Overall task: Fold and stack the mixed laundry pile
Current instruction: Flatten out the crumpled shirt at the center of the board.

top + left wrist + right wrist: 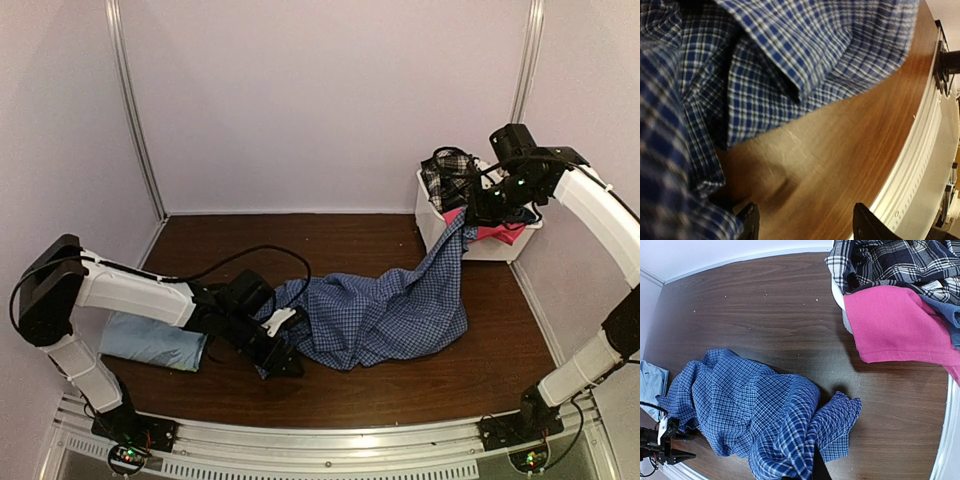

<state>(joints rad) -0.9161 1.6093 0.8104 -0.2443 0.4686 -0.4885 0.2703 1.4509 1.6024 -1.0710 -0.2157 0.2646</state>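
My right gripper (476, 212) is clamped on 1 end of the blue small-check button shirt (390, 310), held up near the far right corner; the rest sprawls mid-table. My left gripper (807, 223), jaws apart beside the shirt's left edge, should probably pinch 1 layer there before I pull it flat.

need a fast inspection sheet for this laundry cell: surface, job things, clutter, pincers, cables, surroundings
surface: dark wood-grain table, a few pale specks on it
job's things: blue small-check shirt crumpled mid-table, one end lifted toward the basket; light blue T-shirt lying flat at the left, partly under the left arm; hot pink piece and black-white plaid piece in the basket
clutter: white plastic basket at the right rear
grippers: left pincer open, low over bare table beside the shirt's edge; right pincer raised by the basket, gripping the shirt's end
cables: black cable looping behind the left arm
surroundings: pale walls, metal rail along the near edge
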